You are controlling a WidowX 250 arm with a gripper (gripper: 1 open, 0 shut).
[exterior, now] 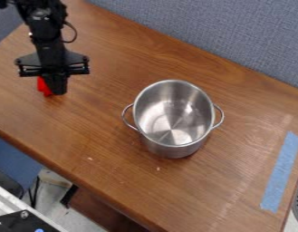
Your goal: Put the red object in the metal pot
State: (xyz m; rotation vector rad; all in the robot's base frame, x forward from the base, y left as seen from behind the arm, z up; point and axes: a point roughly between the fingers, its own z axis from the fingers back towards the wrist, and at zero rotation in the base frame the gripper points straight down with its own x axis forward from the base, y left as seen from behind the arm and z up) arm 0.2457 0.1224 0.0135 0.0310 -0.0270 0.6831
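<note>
At the far left corner of the table (102,127), the gripper (53,86) points straight down with its fingers shut together in front of the red block (43,84). Only a bit of red shows at the left of the fingertips. Whether the block is lifted off the wood or resting on it, I cannot tell. The table's back edge and left corner lie near the arm, and the front edge runs further off below it. Bare wood stretches between the gripper and the pot (177,147), with nothing standing in that stretch. The pot sits upright and empty, well apart to the right, near the middle of the table. A strip of blue tape (279,172) lies near the right edge.
</note>
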